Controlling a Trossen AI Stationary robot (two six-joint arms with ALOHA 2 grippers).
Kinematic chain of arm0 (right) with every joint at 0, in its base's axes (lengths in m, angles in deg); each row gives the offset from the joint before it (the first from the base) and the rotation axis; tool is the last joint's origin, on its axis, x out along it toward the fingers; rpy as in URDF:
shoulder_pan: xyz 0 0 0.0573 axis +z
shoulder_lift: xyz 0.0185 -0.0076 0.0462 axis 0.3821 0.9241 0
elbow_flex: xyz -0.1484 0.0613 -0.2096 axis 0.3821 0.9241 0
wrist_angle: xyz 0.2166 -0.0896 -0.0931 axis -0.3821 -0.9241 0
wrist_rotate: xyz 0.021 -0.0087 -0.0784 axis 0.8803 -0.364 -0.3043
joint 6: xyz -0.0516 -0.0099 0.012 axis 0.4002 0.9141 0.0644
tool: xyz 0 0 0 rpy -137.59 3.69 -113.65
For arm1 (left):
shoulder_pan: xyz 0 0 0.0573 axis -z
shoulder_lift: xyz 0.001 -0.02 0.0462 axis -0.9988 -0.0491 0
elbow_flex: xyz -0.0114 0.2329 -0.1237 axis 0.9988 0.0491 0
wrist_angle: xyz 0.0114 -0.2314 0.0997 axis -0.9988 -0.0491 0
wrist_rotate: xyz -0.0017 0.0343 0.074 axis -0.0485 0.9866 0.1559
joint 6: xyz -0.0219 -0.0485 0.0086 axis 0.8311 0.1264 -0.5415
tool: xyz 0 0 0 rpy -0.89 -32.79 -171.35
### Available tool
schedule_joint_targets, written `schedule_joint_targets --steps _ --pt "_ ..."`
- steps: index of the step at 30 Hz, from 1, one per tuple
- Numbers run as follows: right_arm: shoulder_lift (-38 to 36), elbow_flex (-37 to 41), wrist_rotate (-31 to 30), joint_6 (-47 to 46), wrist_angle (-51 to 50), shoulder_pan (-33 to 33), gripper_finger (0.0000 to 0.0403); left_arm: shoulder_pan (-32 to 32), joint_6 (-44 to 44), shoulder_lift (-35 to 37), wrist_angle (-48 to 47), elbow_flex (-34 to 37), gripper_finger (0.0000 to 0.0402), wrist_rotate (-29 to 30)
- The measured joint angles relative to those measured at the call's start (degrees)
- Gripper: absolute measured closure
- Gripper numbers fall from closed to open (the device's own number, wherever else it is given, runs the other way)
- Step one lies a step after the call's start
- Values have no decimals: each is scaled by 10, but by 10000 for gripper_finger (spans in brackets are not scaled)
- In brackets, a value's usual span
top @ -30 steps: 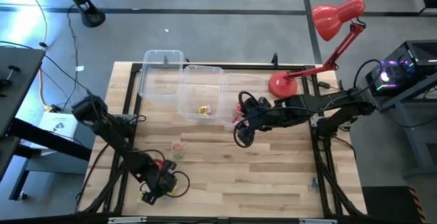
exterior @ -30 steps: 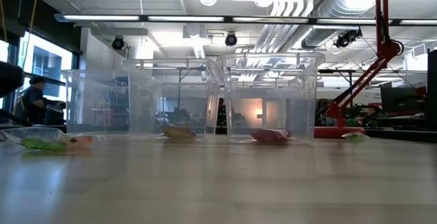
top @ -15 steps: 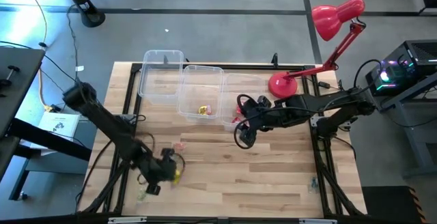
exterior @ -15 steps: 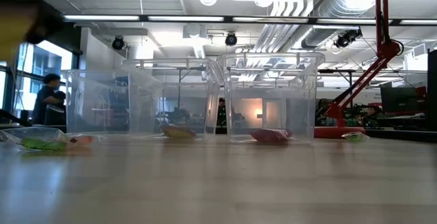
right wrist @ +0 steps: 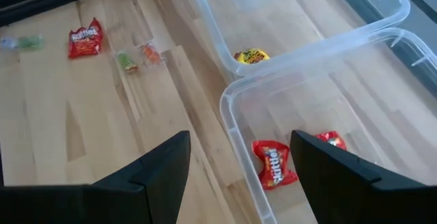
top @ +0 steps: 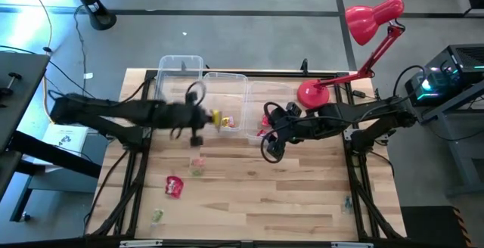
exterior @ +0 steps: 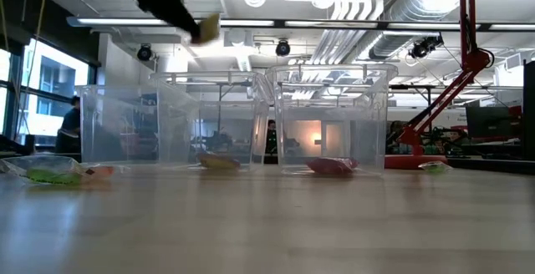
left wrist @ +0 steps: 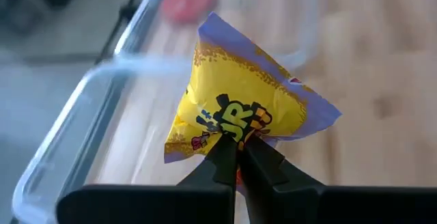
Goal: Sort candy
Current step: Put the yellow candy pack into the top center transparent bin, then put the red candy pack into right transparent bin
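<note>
A yellow packet (left wrist: 239, 115) is pinched at its lower edge between the closed fingers of the left gripper (left wrist: 237, 157), held in the air above the near rim of the middle clear bin (top: 240, 78); the high view shows that packet (top: 216, 117) at the gripper's tip. Another yellow candy (right wrist: 250, 56) lies on that bin's floor. The right-hand bin (right wrist: 235, 132) holds 2 red packets (right wrist: 272, 163), one near its front wall, the other (right wrist: 331, 139) just beyond it. On the bare wood, a red packet (top: 174, 186) lies toward the table's front left, small green and pale pieces (top: 197, 165) lie between it and the bins, and a green piece (top: 156, 216) rests nearer the front edge. The right gripper (right wrist: 239, 161) hangs over the right-hand bin's front corner, fingers spread wide and holding nothing. A red desk lamp (top: 363, 17) stands at the table's far right.
</note>
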Motion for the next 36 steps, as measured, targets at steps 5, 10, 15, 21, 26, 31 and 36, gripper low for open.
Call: schedule_joint_targets --steps 5,10,15,21,26,31,36 --pt "-1 0 -2 1 0 0 156 -93 -32 -64 25 1 372 -56" --pt "-1 0 -1 1 0 0 156 -116 -36 -100 26 1 303 -63" --pt "-3 0 -13 2 0 0 156 -115 31 -93 -11 -28 224 -68" --pt "-3 0 -18 12 1 -4 156 -70 171 -53 -163 -107 165 -222" --pt "-3 0 -19 1 0 -4 156 76 301 -11 -281 -105 159 -271" --pt "-3 0 -20 -3 0 -4 156 295 441 -7 -380 -102 160 -177" --pt "-3 0 -21 1 3 -8 156 450 530 -26 -314 -27 161 -70"
